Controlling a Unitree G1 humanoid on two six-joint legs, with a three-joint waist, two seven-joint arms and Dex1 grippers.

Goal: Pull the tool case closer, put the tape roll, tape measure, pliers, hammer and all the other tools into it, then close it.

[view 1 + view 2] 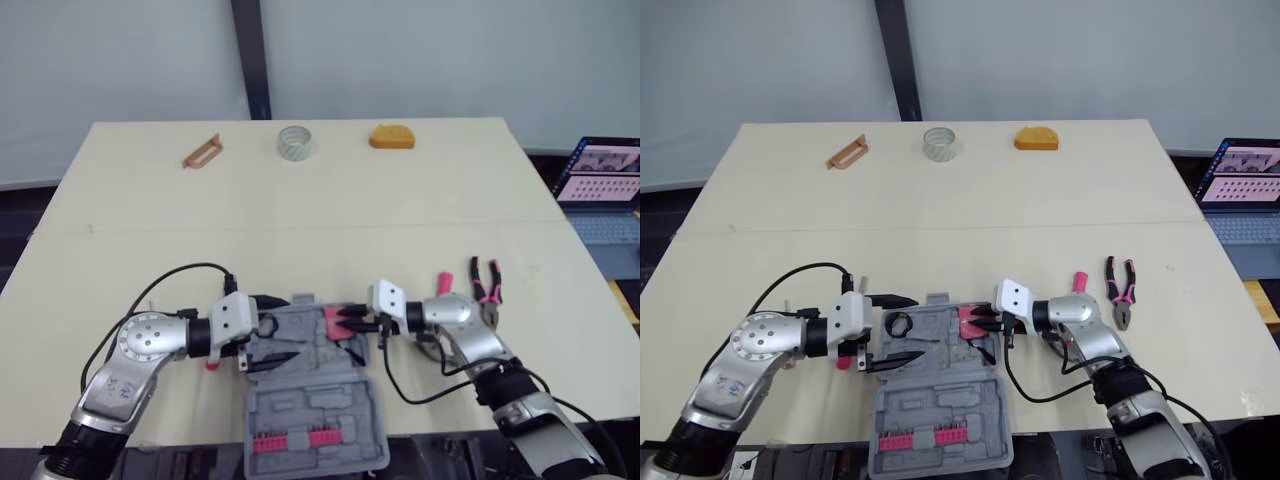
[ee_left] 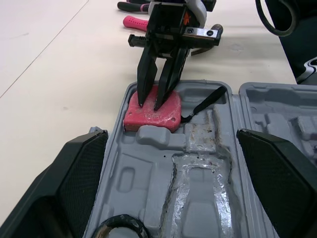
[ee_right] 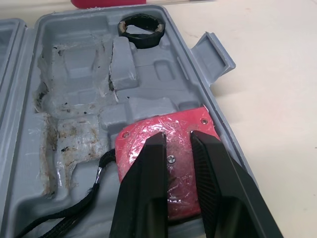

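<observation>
Right gripper (image 3: 177, 136), fingers narrowly parted, tips resting on the red tape measure (image 3: 136, 148) without clasping it, inside the open tool case (image 3: 74, 64); facing it, left gripper (image 1: 285, 328) spread wide, empty; pliers (image 1: 487, 285) beside the right arm and clear tape roll (image 1: 296, 141) far beyond apparently await packing.

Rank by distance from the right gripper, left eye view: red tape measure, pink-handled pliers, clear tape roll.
1. Red square tape measure, in the grey case under the right gripper.
2. Pink-handled pliers, off to the right.
3. Clear tape roll, far side, middle.
</observation>
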